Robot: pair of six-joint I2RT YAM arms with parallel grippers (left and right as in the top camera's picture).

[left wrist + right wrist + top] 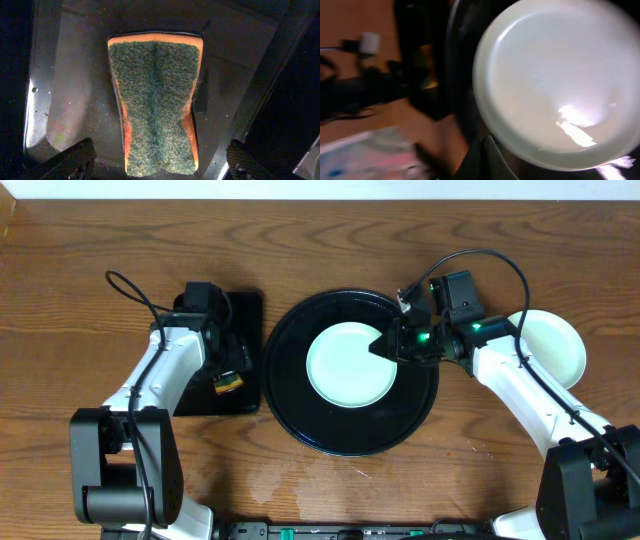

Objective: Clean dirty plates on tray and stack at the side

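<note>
Right wrist view puts your right pincer (487, 159) pressed together at the rim of the mint plate (555, 85); it's too blurred to tell whether it pinches that rim. Overhead, that plate sits centred on the round tray (300, 420), probably bound for the pale plate (560, 340) waiting on the bench (400, 240) alongside. Your left pincer (160, 162) hangs wide apart over the sponge (157, 100) on the rectangular tray (75, 75), placed for a grab before scrubbing.
</note>
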